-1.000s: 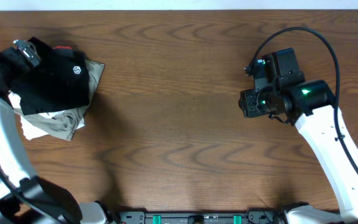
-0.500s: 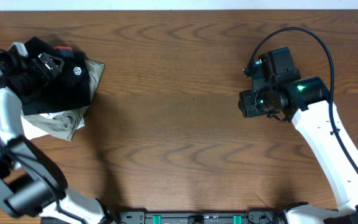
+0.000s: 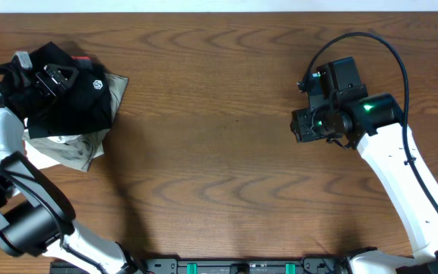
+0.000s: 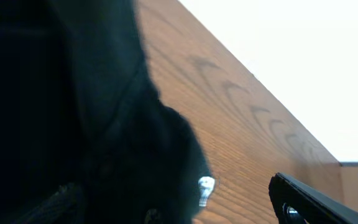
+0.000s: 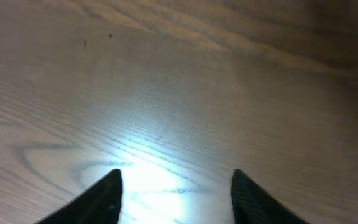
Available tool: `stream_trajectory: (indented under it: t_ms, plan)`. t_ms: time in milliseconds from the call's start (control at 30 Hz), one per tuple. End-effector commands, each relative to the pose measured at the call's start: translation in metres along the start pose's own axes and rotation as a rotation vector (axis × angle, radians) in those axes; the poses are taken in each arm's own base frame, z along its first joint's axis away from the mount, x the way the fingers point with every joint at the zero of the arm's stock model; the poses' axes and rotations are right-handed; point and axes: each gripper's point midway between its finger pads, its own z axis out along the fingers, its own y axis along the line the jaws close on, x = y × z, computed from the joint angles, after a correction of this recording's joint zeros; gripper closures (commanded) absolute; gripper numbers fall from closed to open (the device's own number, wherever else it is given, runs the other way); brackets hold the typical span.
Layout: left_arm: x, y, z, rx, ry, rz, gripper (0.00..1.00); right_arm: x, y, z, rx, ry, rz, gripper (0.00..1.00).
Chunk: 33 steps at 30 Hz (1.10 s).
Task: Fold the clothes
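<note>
The clothes (image 3: pixel 74 103), a black garment with a small round white logo (image 3: pixel 95 85), lie crumpled on top of a pile at the table's far left. My left gripper (image 3: pixel 58 76) is over the garment's upper part with its jaws wide open. In the left wrist view the black fabric (image 4: pixel 73 112) fills the left side and hides one finger. The other finger (image 4: pixel 303 199) stands apart over bare wood. My right gripper (image 3: pixel 301 125) hovers open over bare table at the right, nothing between its fingertips (image 5: pixel 104 199).
Under the black garment lie a beige garment (image 3: pixel 78 148), a bit of white cloth (image 3: pixel 38 156) and a red edge (image 3: pixel 78 58). The table's far edge (image 4: pixel 278 124) runs close behind the pile. A black cable (image 3: pixel 371 46) loops above the right arm.
My left gripper swung in from the left edge over the black garment. The right arm shifted only slightly.
</note>
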Motion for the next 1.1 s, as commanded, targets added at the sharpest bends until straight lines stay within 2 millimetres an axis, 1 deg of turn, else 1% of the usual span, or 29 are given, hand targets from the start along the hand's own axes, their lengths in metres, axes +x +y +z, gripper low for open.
stream_trajectory:
  t_ms: [0,67,100,133,233,300,367,533,600,667,767,833,900,933,1000,1067]
  plan:
    - [-0.024,-0.073,-0.028,0.041,-0.086,0.203,0.02,-0.007,-0.005,0.000,0.008,-0.027,0.009,0.20]
    - [-0.028,-0.099,-0.041,-0.004,-0.130,0.283,0.02,-0.012,-0.004,-0.001,-0.001,-0.049,0.009,0.05]
    - [-0.028,-0.114,-0.047,-0.021,-0.148,0.323,0.02,-0.015,-0.003,-0.001,-0.002,-0.059,0.008,0.01]
    - [-0.027,-0.130,-0.054,-0.039,-0.168,0.359,0.02,-0.018,-0.003,-0.001,-0.003,-0.074,0.006,0.01]
    - [-0.015,-0.166,-0.065,-0.086,-0.193,0.421,0.02,-0.032,-0.002,-0.002,-0.007,-0.131,0.000,0.01]
    - [0.000,-0.183,-0.067,-0.110,-0.176,0.444,0.02,-0.045,-0.001,-0.004,-0.011,-0.183,-0.006,0.01]
    - [0.022,-0.196,-0.062,-0.126,-0.128,0.460,0.02,-0.059,0.001,-0.008,-0.017,-0.243,-0.012,0.01]
    - [0.062,-0.202,-0.047,-0.157,-0.001,0.465,0.02,-0.087,0.003,-0.016,-0.027,-0.360,-0.023,0.01]
    - [0.070,-0.202,-0.046,-0.159,0.029,0.459,0.02,-0.092,0.002,-0.018,-0.023,-0.382,-0.023,0.01]
    - [0.073,-0.201,-0.046,-0.162,0.042,0.456,0.02,-0.092,-0.006,-0.019,0.011,-0.385,-0.012,0.01]
    - [0.077,-0.203,-0.050,-0.142,0.055,0.445,0.02,-0.083,-0.011,-0.021,0.023,-0.356,0.018,0.01]
    - [0.084,-0.207,-0.057,-0.129,0.070,0.440,0.02,-0.076,-0.011,-0.030,0.021,-0.350,0.049,0.01]
    - [0.090,-0.210,-0.069,-0.131,0.076,0.457,0.01,-0.070,-0.009,-0.045,0.019,-0.364,0.052,0.01]
    - [0.094,-0.213,-0.077,-0.129,0.077,0.490,0.01,-0.064,-0.009,-0.057,0.023,-0.375,0.053,0.01]
    - [0.099,-0.219,-0.093,-0.122,0.059,0.519,0.02,-0.055,-0.015,-0.077,0.056,-0.402,0.079,0.01]
    - [0.107,-0.228,-0.110,-0.098,0.025,0.538,0.02,-0.040,-0.023,-0.097,0.103,-0.442,0.101,0.01]
